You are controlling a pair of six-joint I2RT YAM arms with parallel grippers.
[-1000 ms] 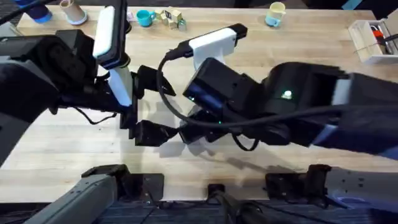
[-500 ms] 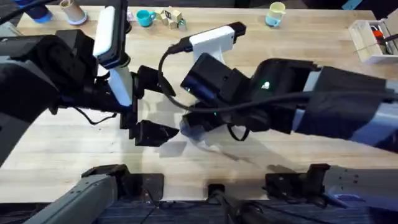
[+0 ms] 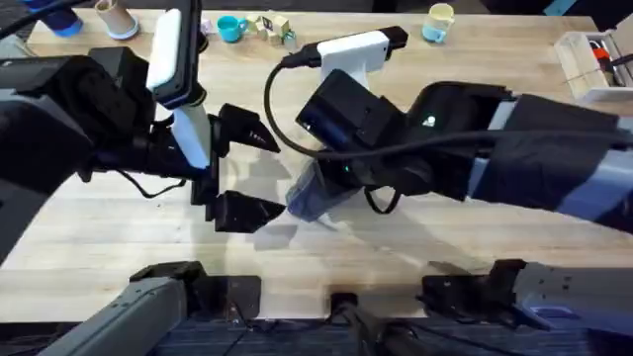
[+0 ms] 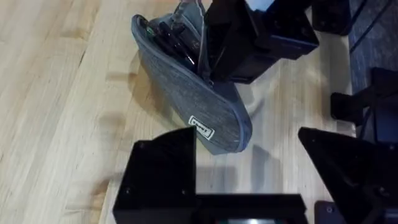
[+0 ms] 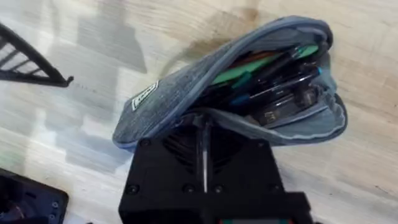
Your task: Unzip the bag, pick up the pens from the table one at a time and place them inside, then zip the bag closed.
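The grey bag [image 5: 186, 93] lies on the pale wooden table [image 3: 119, 237] near the middle, its zipper open at one end. Inside it I see a green pen [image 5: 249, 73] and dark pens [image 5: 283, 84]. My right gripper [image 5: 202, 127] is shut on the bag's near zipper edge, reaching across from the right [image 3: 321, 188]. In the left wrist view the bag [image 4: 193, 99] lies just beyond my left gripper [image 4: 249, 165], which is open and holds nothing. From overhead the left gripper [image 3: 269, 176] stands just left of the bag [image 3: 305, 203].
Along the back edge stand a tan cup [image 3: 117, 18], a teal cup [image 3: 232, 28], wooden blocks [image 3: 275, 30] and a yellow cup [image 3: 438, 22]. A white slatted holder with markers [image 3: 591, 61] sits at the far right.
My right arm has drawn back towards the far side of the table, and its gripper has closed on the bag's edge, so more of the bag shows. The left arm has stayed put.
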